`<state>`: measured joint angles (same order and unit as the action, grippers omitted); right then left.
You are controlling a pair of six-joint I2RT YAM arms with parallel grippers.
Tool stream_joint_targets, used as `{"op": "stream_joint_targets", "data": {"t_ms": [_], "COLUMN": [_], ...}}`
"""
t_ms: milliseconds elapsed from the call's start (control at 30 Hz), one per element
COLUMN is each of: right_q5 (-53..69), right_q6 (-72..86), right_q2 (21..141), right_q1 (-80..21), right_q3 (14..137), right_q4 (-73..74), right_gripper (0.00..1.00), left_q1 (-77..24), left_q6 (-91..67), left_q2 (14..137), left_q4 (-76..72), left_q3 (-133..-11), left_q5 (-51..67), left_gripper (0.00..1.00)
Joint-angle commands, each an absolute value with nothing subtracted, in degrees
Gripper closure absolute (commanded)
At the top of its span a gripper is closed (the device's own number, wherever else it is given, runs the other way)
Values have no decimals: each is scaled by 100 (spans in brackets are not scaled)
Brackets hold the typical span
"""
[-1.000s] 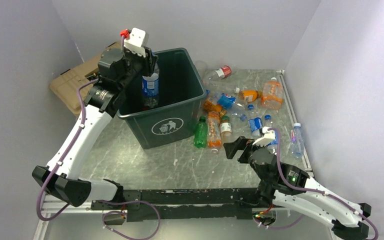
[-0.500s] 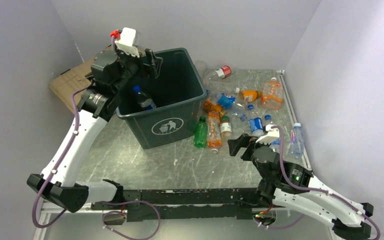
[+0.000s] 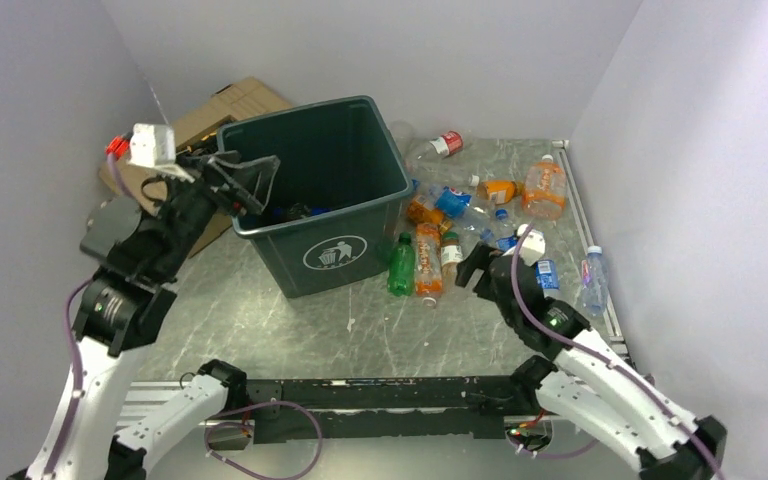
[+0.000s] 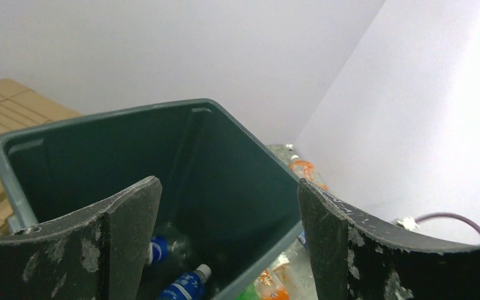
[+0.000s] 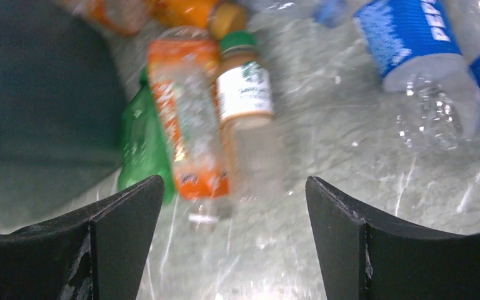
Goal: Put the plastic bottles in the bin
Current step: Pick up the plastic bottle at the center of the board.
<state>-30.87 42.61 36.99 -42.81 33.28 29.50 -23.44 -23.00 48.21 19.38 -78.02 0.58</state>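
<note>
the left gripper [image 3: 250, 185] has let go: a second ago it held a blue-labelled bottle [image 4: 184, 289] upright over the bin [image 3: 352, 250]. now its jaws stand wide and bare, drawn back at the bin's left rim, and that bottle lies on the bin floor, ahead of and below the fingers. so one more bottle is in, and this arm looks free for another. the right gripper [image 3: 476, 270] has pushed forward, low over the loose pile, jaws spread with nothing between them. just ahead lie a green bottle [image 5: 140, 147], an orange-labelled bottle [image 5: 187, 119] and a white-labelled bottle [image 5: 247, 106], side by side. the bin is smooth, tapered plastic. the bottles are thin, glossy and round, likely to roll on the slick marbled table [image 3: 290, 320].
</note>
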Motion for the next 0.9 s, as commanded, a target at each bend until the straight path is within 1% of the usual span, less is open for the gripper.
{"op": "stream_joint_targets", "data": {"t_ms": [0, 33, 100, 200, 333, 467, 667, 867], "right_q5": [-1209, -880, -481, -310, -360, -377, -318, -185], "right_q6": [4313, 4371, 4481, 4647, 4674, 4452, 4156, 3919], "right_q2": [3919, 4025, 4329, 4959, 5460, 5753, 6406, 6869], "right_q1": [-2584, -2230, -1892, -1765, -1758, -1740, -1740, -1740], "right_q3": [2781, 2642, 2386, 2282, 2248, 2398, 2644, 2737], "right_q4": [1597, 1361, 825, 245, -331, -497, -445, -419], "right_gripper": [13, 13, 13, 10, 10, 10, 11, 14], "left_q1": [-2338, -2338, -2338, -2338, -2340, -2338, -2339, -2338], "left_q6": [-2787, -2820, -2914, -3138, -3258, -3340, -3531, -3506], "left_q2": [4321, 4192, 3957, 3660, 3533, 3466, 3379, 3362], "left_q4": [2309, 2388, 2533, 2747, 3025, 3256, 3133, 3229], "left_q3": [-7576, -7531, -7417, -7272, -7287, -7354, -7378, -7411], "left_q5": [15, 14, 12, -150, 50, 147, 533, 520], "left_gripper": [15, 15, 15, 17, 17, 17, 18, 18]}}
